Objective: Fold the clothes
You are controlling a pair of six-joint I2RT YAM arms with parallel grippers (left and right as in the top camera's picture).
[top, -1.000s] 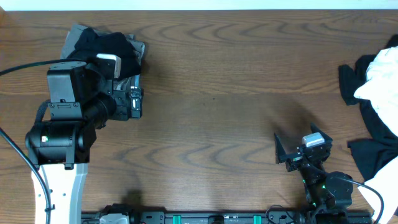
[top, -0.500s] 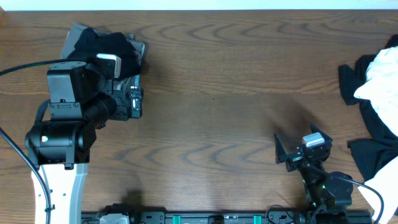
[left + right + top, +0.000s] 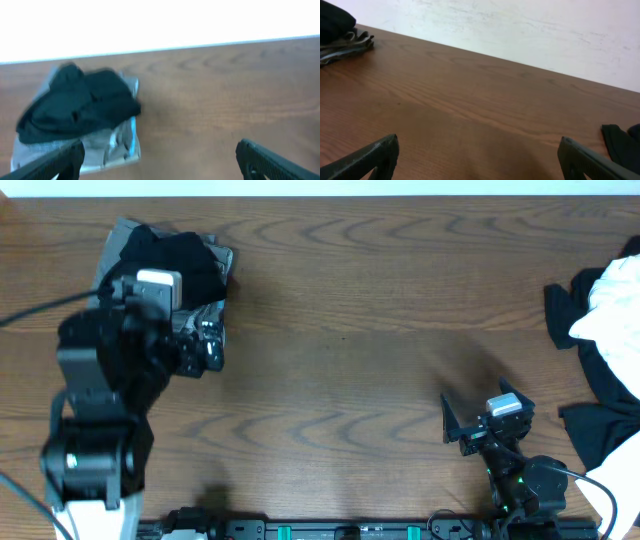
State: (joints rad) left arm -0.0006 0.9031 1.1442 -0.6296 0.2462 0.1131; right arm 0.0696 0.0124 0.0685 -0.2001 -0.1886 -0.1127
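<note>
The clothes lie in two heaps. At the table's far left, a black garment [image 3: 170, 258] rests on a folded grey one [image 3: 120, 242]; the left wrist view shows the same black piece [image 3: 80, 105] on the grey piece [image 3: 117, 147]. At the right edge, a white garment [image 3: 615, 295] lies over black ones [image 3: 605, 395]. My left gripper [image 3: 210, 345] hovers just in front of the left heap, open and empty [image 3: 160, 165]. Near the table's front edge, my right gripper [image 3: 478, 408] stands open over bare wood [image 3: 480, 162], holding nothing.
The wooden table [image 3: 350, 330] stretches between the two heaps. The left arm's body [image 3: 95, 420] covers the front left. In the right wrist view, the left heap [image 3: 337, 30] shows far off and a black garment's corner [image 3: 622, 145] at the right.
The left arm has moved and is blurred; its gripper has risen slightly. The right arm and both heaps have not moved.
</note>
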